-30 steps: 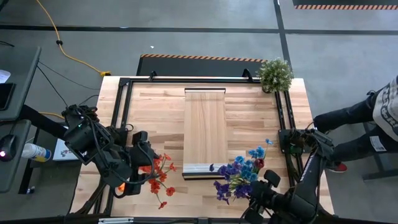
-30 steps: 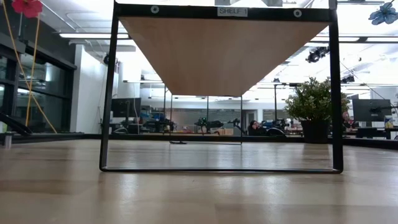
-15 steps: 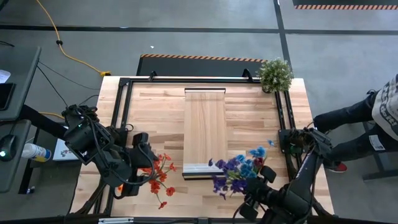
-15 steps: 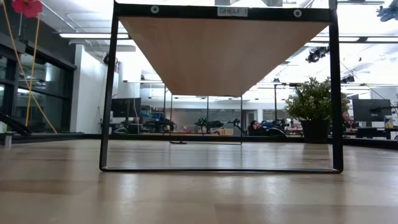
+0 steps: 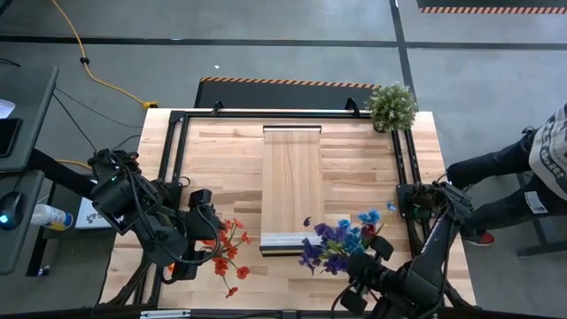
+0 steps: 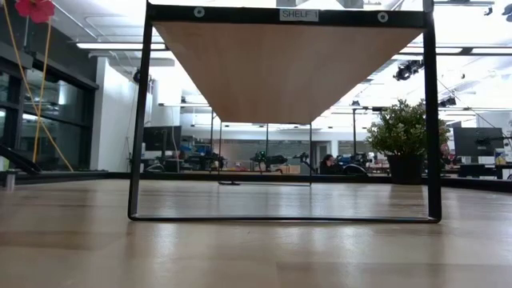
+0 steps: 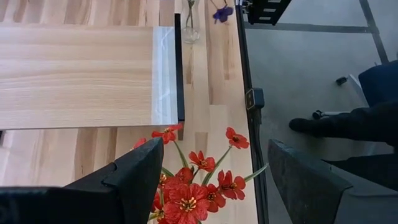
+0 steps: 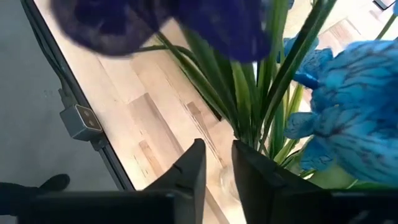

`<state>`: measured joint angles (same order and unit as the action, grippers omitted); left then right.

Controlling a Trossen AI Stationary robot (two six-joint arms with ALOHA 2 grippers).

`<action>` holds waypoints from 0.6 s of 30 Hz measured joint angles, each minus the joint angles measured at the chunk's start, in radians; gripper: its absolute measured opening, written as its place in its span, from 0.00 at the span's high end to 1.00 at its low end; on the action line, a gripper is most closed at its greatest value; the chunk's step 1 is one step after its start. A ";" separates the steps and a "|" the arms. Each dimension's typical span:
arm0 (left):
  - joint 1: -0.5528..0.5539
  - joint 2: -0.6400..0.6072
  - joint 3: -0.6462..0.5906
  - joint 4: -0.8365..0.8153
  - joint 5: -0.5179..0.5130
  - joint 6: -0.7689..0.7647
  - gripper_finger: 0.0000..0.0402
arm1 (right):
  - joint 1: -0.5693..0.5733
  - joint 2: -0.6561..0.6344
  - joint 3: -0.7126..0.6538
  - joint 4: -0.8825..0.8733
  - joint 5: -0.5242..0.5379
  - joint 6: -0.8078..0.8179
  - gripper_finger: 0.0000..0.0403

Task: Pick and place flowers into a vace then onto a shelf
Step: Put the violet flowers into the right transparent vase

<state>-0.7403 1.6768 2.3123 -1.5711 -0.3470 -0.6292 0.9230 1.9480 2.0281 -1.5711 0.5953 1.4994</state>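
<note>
The light wood shelf (image 5: 292, 182) stands raised at mid-table, its pale end strip (image 5: 288, 239) toward the near edge. My right gripper (image 5: 359, 268), by the near right edge, is closing on a bunch of blue and purple flowers (image 5: 337, 241). A small clear glass vase (image 7: 189, 32) stands by the shelf's near right corner with a stem in it. My left gripper (image 5: 199, 232) is open. Red and orange flowers (image 7: 193, 186) show between its wide-apart fingers; whether they touch, I cannot tell. One red head (image 6: 36, 8) shows in the low view. My right gripper is closing its two fingers on the bunch's green stems (image 8: 241, 138), below the flower heads. The heads stand above the fingers. Clear glass (image 8: 226, 182) shows in the gap beyond the fingertips. Whether the fingers also touch the vase, I cannot tell.
A bushy potted plant (image 5: 392, 106) stands at the far right corner. A black frame rail (image 5: 173, 177) runs around the tabletop. A person's legs (image 5: 496, 173) are beside the table's right edge. Bare wood lies left and right of the shelf.
The blue and purple heads have shifted a little toward the far edge, closer to the shelf's pale end. In the low view the blue head has slid almost out at the upper right.
</note>
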 joint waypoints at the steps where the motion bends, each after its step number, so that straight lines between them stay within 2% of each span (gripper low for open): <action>1: 0.000 0.000 0.000 0.000 0.000 0.000 0.20 | 0.000 0.000 0.000 0.000 0.000 0.000 0.85; 9: 0.000 0.000 0.000 0.000 0.000 0.000 0.20 | 0.019 0.000 0.000 0.000 0.002 -0.008 0.99; 18: 0.000 0.000 0.000 0.000 -0.001 0.000 0.20 | 0.025 0.000 0.000 0.006 0.012 -0.009 0.99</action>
<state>-0.7403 1.6767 2.3123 -1.5711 -0.3478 -0.6292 0.9483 1.9484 2.0281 -1.5652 0.6073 1.4907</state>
